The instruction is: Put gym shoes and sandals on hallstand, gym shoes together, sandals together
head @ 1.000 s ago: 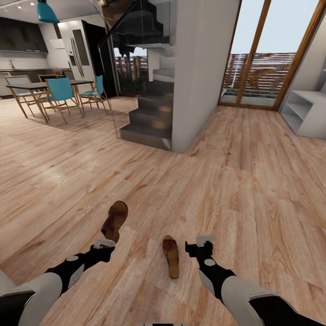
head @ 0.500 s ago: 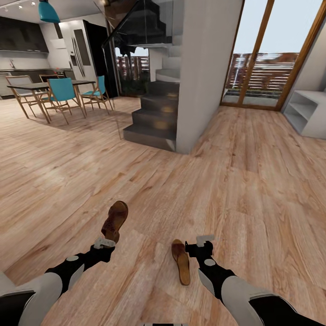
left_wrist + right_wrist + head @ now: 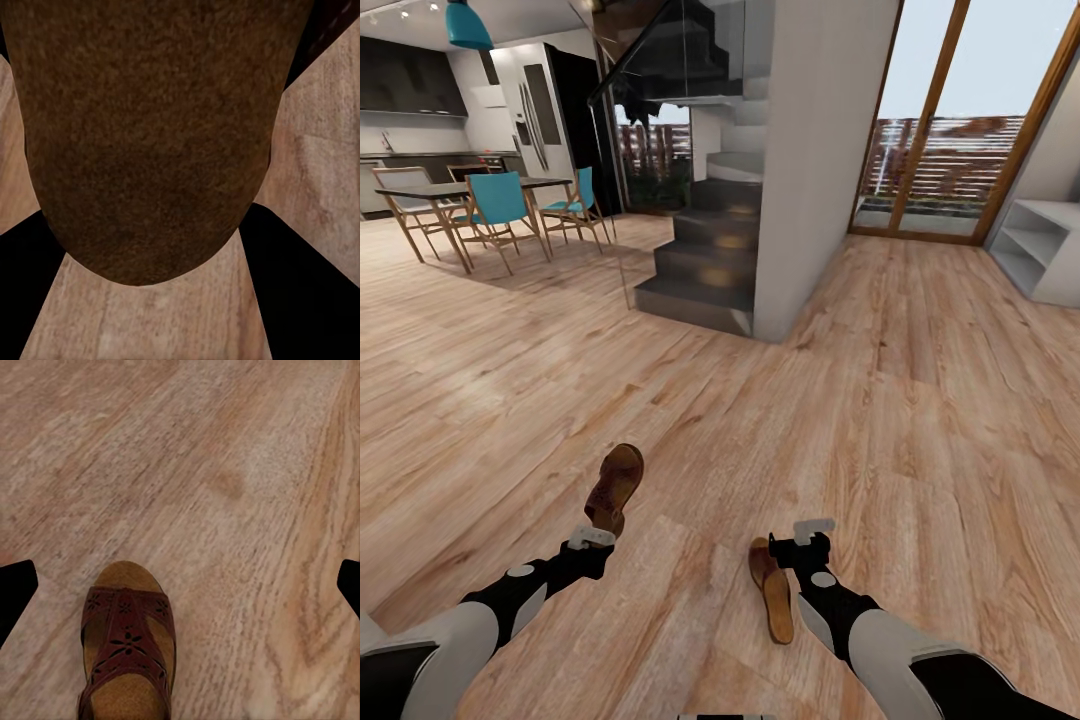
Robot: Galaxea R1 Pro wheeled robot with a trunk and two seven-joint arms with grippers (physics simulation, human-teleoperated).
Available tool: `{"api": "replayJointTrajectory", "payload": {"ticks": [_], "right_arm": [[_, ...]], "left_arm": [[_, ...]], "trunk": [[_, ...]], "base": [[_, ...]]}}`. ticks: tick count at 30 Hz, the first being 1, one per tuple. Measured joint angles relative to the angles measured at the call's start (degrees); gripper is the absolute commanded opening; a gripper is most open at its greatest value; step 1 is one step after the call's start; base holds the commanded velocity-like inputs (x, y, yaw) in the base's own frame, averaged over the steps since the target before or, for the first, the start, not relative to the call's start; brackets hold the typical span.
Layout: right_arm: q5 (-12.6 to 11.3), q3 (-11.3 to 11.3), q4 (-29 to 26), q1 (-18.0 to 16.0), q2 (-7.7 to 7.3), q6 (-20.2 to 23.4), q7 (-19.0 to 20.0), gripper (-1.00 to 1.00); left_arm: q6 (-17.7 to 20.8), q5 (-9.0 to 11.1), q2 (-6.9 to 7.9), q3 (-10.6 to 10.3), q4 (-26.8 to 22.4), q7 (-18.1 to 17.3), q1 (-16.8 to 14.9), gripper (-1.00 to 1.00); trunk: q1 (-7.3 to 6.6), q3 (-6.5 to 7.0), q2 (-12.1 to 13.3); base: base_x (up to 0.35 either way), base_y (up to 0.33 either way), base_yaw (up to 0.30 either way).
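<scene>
Two sandals show near the robot: the left gripper (image 3: 592,537) is clamped on the raised sandal (image 3: 614,488), holding it clear above the corridor floor (image 3: 920,430), its brown sole close against the left wrist camera (image 3: 150,135). The second sandal (image 3: 772,590) lies flat on the planks just beside the right gripper (image 3: 807,535), whose fingers stand spread wide with nothing between them; its wrist view looks down on the strapped toe (image 3: 126,641). Farther off stand a white pillar (image 3: 815,160) and dark stairs (image 3: 700,270), with a dining table (image 3: 455,188) and blue chairs (image 3: 495,205) at far left. At the far right edge is the hallstand (image 3: 1050,250).
</scene>
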Motion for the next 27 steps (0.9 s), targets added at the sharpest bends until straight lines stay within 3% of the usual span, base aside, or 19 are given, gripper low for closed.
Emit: {"api": "replayJointTrajectory", "payload": {"ticks": [10, 18, 24, 27], "right_arm": [[-0.1, 0.0, 4.9, 0.0, -0.21, 0.2, 0.0, 1.0], [-0.2, 0.1, 6.8, 1.9, -0.06, 0.3, 0.3, 1.0], [-0.2, 0.1, 7.0, 3.2, 0.07, 0.2, 6.3, 1.0], [-0.2, 0.1, 7.0, 3.4, 0.08, 0.1, 7.3, 1.0]], "left_arm": [[0.0, 0.0, 0.0, 0.0, 0.0, 0.0, 0.0, -1.0], [0.0, 0.0, 0.0, 0.0, 0.0, 0.0, 0.0, -1.0], [0.0, 0.1, 0.0, 0.0, 0.0, 0.1, 0.0, -1.0], [0.0, 0.1, 0.0, 0.0, 0.0, 0.0, 0.0, -1.0]], "trunk": [[0.0, 0.0, 0.0], [0.0, 0.0, 0.0], [0.0, 0.0, 0.0], [0.0, 0.0, 0.0]], "base": [[0.014, 0.002, 0.0], [0.081, 0.0, 0.0], [0.097, 0.006, 0.0], [0.155, 0.099, 0.0]]}}
